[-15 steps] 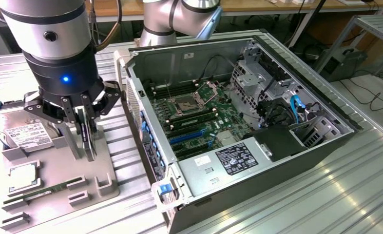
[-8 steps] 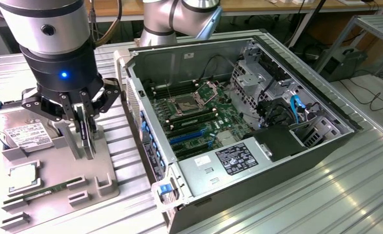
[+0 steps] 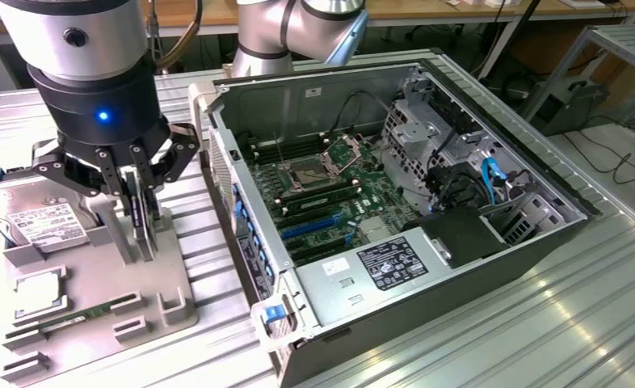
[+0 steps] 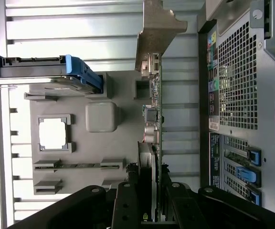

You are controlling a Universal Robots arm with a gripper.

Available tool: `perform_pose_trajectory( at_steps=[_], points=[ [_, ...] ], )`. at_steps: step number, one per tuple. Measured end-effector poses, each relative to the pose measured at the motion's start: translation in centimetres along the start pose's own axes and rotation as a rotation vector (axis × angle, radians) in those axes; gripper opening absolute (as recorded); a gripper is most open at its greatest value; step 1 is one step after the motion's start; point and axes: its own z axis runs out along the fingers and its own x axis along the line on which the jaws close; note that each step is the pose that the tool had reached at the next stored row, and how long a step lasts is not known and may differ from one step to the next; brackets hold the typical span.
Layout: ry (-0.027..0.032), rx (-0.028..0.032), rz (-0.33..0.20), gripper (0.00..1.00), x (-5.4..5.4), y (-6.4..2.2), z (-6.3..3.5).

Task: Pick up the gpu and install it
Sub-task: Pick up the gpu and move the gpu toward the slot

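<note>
Exterior view: the largest thing is the computer case (image 3: 404, 202), lying on its side with its open face up, so the motherboard (image 3: 329, 194) is exposed from above. Drive cages and a bundle of cables crowd the end of the case towards the exterior view's right. The case sits on a ribbed metal table (image 3: 576, 323) whose near edges are cut off by the frame. To the exterior view's left lies a grey tray (image 3: 172, 299), with a narrow strip of bare table between its edge and the case's raised wall. The gripper (image 3: 134, 194) hangs over the tray, clamped on the gpu (image 3: 143, 234) — the card stands upright on its long edge. Its lower edge is down at the tray's slot, and whether it has lifted clear cannot be told. The gripper body hides the card's upper part. In the wrist view the gpu (image 4: 157, 95) shows edge-on, its silver bracket (image 4: 156, 28) at the far end, with the black fingers (image 4: 128, 200) pressed against both faces. Beside it on the tray are a hard drive (image 3: 37, 222), partly cut off, a processor (image 3: 39, 289) and a memory stick (image 3: 81, 315) — the stick is too thin to make out in detail.
</note>
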Motion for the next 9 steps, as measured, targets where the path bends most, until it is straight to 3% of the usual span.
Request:
perform_pose_trajectory(
  at_steps=[9],
  points=[
    [0.0015, 0.0001, 0.000, 0.27, 0.00, 0.03, -0.67]
  ],
)
